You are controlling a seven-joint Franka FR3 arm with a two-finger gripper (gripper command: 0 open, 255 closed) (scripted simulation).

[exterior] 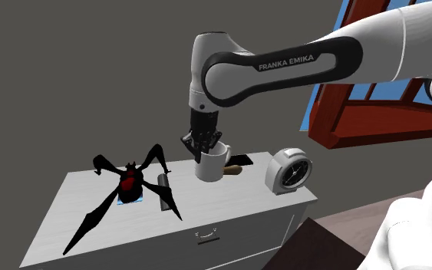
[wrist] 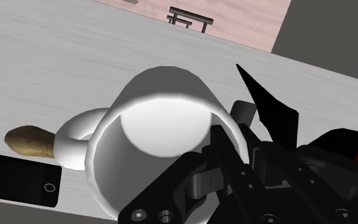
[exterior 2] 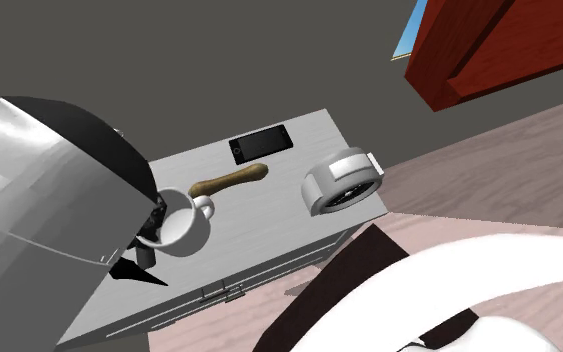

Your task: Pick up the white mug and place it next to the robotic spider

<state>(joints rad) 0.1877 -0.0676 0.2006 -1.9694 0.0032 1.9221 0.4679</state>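
Mug (exterior: 211, 164), white, one handle: clasped by its wall in the black gripper (exterior: 204, 147), which is clenched on the rim with one finger inside and the other outside, on the side away from the handle. Mouth upward. Position: over the top of the dresser (exterior: 57, 222), about midway along it; whether the base rests on the surface or hangs just clear cannot be told.
Arm (exterior: 298, 65), white with dark joints, lettered FRANKA EMIKA: comes in from the shoulder view's right and bends down to the mug.
Brown stick (exterior 2: 231, 181): lying flat, one end close to the mug's handle.
Phone (exterior 2: 262, 145), black: flat on the top just behind the stick, by the back edge.
Small grey cylinder (exterior: 163, 182): on the top, between mug and spider.
Spider (exterior: 130, 182), black with a red body, long legs spread: standing toward the shoulder view's left end of the dresser, apart from the mug, a blue patch beneath it.
Clock (exterior: 289, 172), white, round: upright at the opposite end, well apart from the spider.
Dresser: pale grey-white, drawer front with a small handle.
Wall (exterior: 53, 77), dark grey: behind the dresser.
Window frame (exterior: 367, 115), red-brown, blue panes: at the shoulder view's upper right
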